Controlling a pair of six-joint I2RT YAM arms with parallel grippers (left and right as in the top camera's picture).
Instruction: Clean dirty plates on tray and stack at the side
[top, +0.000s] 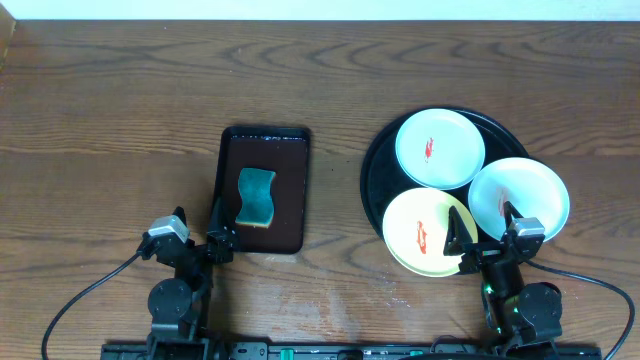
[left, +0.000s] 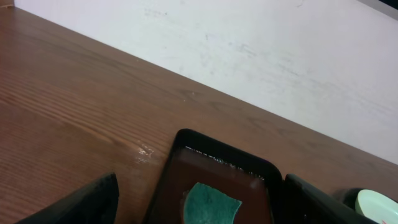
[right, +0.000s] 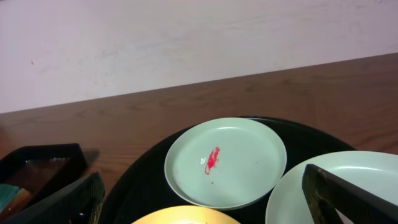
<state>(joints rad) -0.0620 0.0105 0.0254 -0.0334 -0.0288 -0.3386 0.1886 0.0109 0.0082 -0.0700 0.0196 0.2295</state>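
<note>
Yellow plate (right: 186, 218) barely shows in right wrist view; both jaws spread apart.

Three plates (top: 439, 148), one round black tray (top: 374, 178), one rectangular tray (top: 287, 160), one sponge (top: 256, 196)
</note>
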